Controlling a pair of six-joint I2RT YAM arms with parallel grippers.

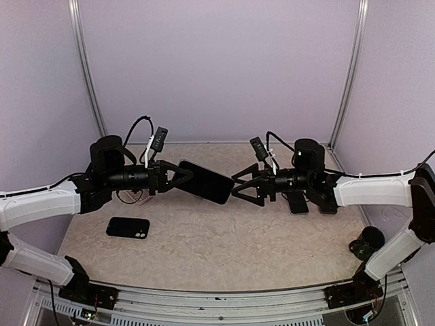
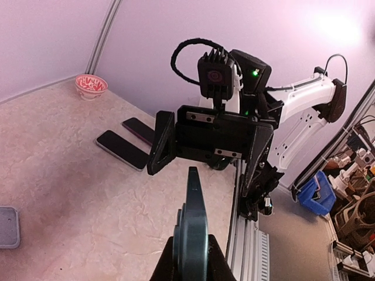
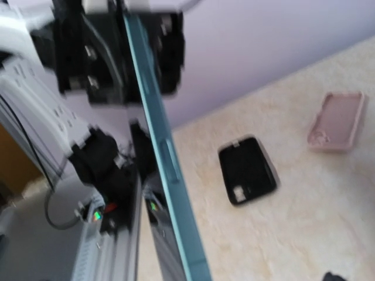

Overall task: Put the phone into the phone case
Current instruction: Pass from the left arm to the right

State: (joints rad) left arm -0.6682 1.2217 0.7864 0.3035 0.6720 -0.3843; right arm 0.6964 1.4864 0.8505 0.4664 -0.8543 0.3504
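Phone (image 1: 206,181) hangs in the air above the bench (image 1: 224,251), midway between the two arms, with one end pinched in the left pincer (image 1: 182,176). The right pincer (image 1: 236,188) stands wide open just off its far end, holding nothing. I'd carry it level over the black phone case (image 1: 128,227) lying near the left arm, square the corners, then press down.

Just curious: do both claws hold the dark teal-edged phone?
No; only the left gripper clamps the phone, the right gripper stands open.
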